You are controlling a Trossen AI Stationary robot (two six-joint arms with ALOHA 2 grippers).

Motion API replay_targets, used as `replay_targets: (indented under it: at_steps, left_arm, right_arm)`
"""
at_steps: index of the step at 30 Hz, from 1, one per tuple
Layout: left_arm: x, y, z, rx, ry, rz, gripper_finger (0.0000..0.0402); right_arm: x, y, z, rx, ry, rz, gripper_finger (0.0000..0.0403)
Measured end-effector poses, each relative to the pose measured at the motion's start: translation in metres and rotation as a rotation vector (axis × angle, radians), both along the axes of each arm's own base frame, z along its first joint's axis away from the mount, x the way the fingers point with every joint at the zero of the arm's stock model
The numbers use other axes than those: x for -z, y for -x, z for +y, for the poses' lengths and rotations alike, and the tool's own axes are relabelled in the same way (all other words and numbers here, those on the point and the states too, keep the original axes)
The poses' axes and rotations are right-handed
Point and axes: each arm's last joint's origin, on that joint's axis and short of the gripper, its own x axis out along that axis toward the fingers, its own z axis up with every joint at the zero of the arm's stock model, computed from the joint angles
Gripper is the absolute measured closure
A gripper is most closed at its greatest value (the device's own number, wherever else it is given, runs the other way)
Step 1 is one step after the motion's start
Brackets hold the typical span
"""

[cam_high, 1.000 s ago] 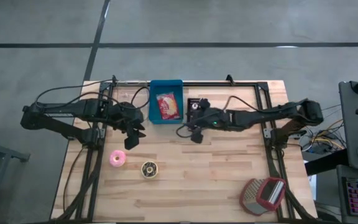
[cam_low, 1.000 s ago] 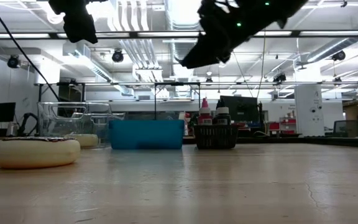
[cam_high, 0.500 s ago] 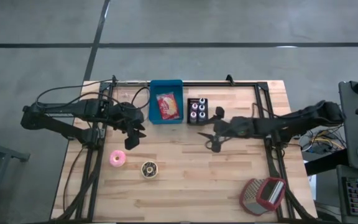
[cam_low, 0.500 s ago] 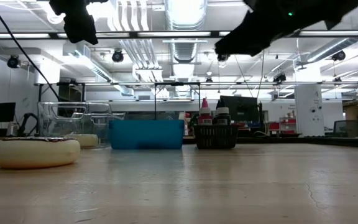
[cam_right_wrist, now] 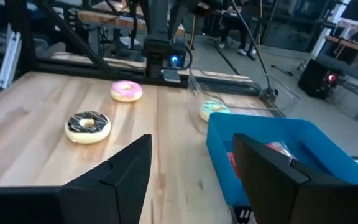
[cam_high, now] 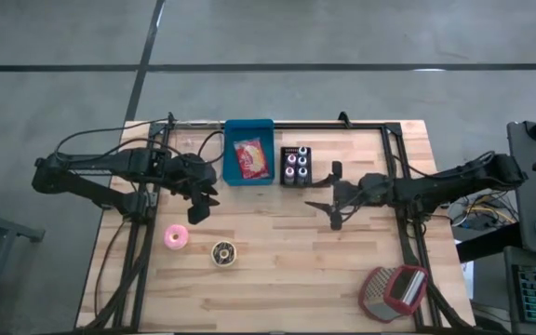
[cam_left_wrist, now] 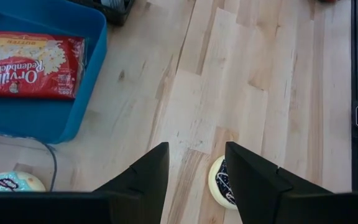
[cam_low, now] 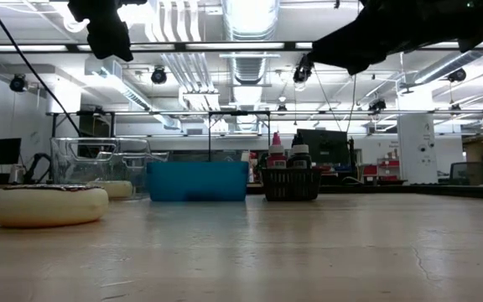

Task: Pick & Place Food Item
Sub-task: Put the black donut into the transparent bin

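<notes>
Left tool: the left tool [cam_high: 203, 202] hangs above the desk [cam_high: 342, 270] with its jaws partly apart and nothing between them. I judge it is poised for the next pick.
Just past the left tool: the chocolate doughnut [cam_left_wrist: 222, 182] lies on the desk just ahead of the left tool's fingers [cam_left_wrist: 151, 171], partly hidden by one of them. The pink doughnut [cam_high: 175, 236] lies on the desk near this tool, on the side away from the bin.
Right tool: the right tool [cam_high: 331, 201] is raised over the middle of the desk, jaws parted, holding nothing. It looks idle or in transit, not at a grasp.
Beside the right tool: a black caddy of small bottles [cam_high: 294, 167] stands just beyond it, against the blue bin.
Task's thing: a red popcorn packet [cam_high: 251, 158] lies flat inside the blue bin [cam_high: 231, 177], between the two tools at the desk's far edge. That suggests one food item is already placed.
Farther out: a red and grey grater-like object [cam_high: 394, 290] sits at the desk's near corner, well apart from the right tool.
Only the wrist views show: a teal-iced doughnut [cam_right_wrist: 213, 109] lying beside the bin, apparently inside a clear container. The left wrist view alone makes the packet's printed label readable.
Only the low view shows: both tools well clear of the desk surface.
</notes>
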Motion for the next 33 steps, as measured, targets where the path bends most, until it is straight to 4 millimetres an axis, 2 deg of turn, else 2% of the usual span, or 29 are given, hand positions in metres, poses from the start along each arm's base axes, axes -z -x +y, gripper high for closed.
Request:
replay_targets:
  at_steps: [10,20,27,33]
  left_arm:
    - [0.0000,0.0000,0.0000,0.000,0.000,0.000,0.0241]
    - [0.0000,0.0000,0.0000,0.000,0.000,0.000,0.0241]
    - [0.0000,0.0000,0.0000,0.001,-0.001,0.000,0.0241]
    - [-0.0001,-0.0002,0.0005,0.075,-0.073,-0.006,0.0241]
  right_arm:
    - [-0.0012,0.0003,-0.0001,0.018,-0.095,-0.015,0.0181]
    - [-0.0006,0.0000,-0.0001,0.004,-0.005,-0.003,0.0181]
    - [-0.0006,0.0000,-0.0001,0.004,-0.005,-0.003,0.0181]
    - [-0.0006,0.0000,-0.0001,0.004,-0.008,-0.003,0.0181]
